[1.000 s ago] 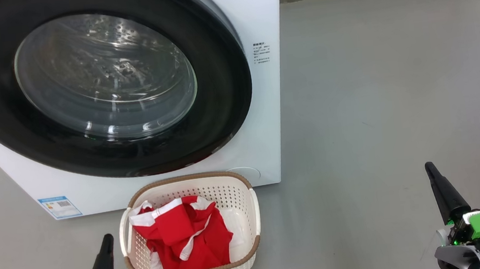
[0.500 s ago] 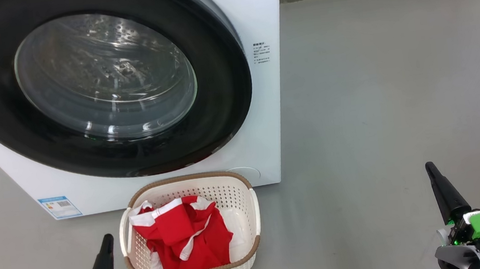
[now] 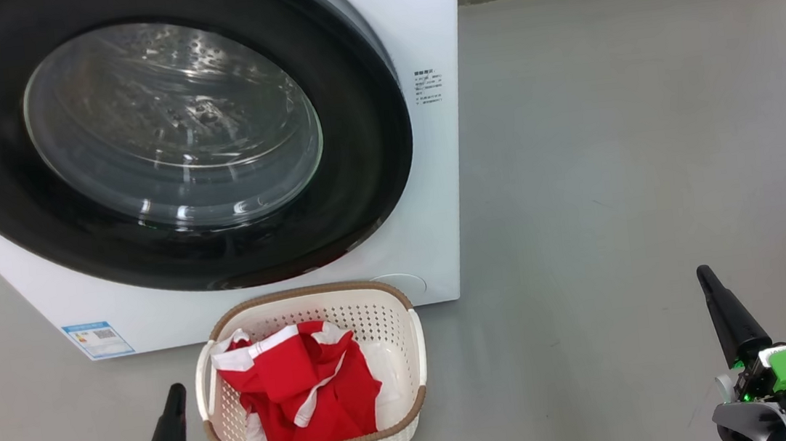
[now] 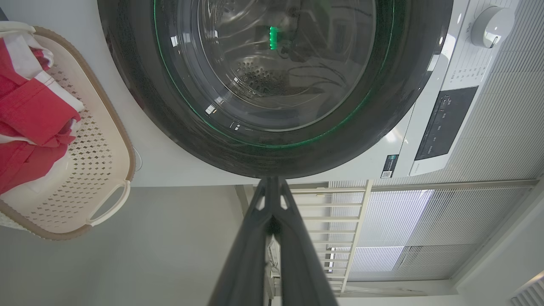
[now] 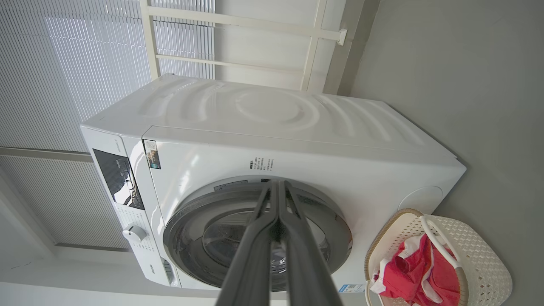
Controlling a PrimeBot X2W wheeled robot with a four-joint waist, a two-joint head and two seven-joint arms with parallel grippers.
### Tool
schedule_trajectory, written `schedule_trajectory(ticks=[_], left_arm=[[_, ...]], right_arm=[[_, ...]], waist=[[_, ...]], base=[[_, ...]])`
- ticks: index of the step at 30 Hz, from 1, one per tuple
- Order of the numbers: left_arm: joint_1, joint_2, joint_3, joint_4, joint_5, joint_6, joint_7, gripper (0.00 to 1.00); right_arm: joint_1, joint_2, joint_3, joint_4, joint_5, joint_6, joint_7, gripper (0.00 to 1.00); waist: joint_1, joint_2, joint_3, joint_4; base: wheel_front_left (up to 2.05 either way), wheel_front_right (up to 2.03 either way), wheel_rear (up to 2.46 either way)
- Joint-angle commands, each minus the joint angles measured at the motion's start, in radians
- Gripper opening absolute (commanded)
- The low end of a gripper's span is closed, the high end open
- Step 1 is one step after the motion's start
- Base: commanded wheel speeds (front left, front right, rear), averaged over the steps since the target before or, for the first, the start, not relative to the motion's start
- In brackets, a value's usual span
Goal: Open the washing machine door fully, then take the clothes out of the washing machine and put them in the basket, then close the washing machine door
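Observation:
The white washing machine [image 3: 432,172] stands ahead with its black-rimmed glass door [image 3: 171,127] shut flush against the front. Through the glass the steel drum looks bare. On the floor just in front of it sits the cream basket [image 3: 419,364] holding the red and white clothes [image 3: 300,383]. My left gripper [image 3: 175,391] is shut, empty, low at the basket's left side. My right gripper [image 3: 702,274] is shut and empty, well off to the right over bare floor. The wrist views show the door [image 4: 272,85] [image 5: 259,238], the basket [image 4: 102,170] [image 5: 480,255] and the clothes [image 4: 29,119] [image 5: 408,276].
Grey floor [image 3: 634,151] spreads wide to the right of the machine. A blue label [image 3: 97,339] sits low on its front. A control panel and dial [image 4: 488,19] are on its top strip. Pale slatted blinds [image 5: 63,63] and a white rail stand behind.

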Motion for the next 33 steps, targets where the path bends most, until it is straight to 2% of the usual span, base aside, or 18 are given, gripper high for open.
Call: schedule_trajectory(ticks=[1,33], left_arm=[[-0.042,0.010,0.036,-0.028,-0.007,0.001,0.004,0.00],[-0.042,0.010,0.035,-0.028,-0.007,0.001,0.004,0.00]], right_arm=[[-0.042,-0.014,0.014,-0.030,-0.001,-0.001,0.005,0.00],[-0.042,-0.013,0.013,-0.030,-0.002,-0.001,0.006,0.00]], waist=[[0.0000,0.0000,0.000,0.000],[0.0000,0.0000,0.000,0.000]], base=[[0.00,0.00,0.00],[0.00,0.00,0.00]])
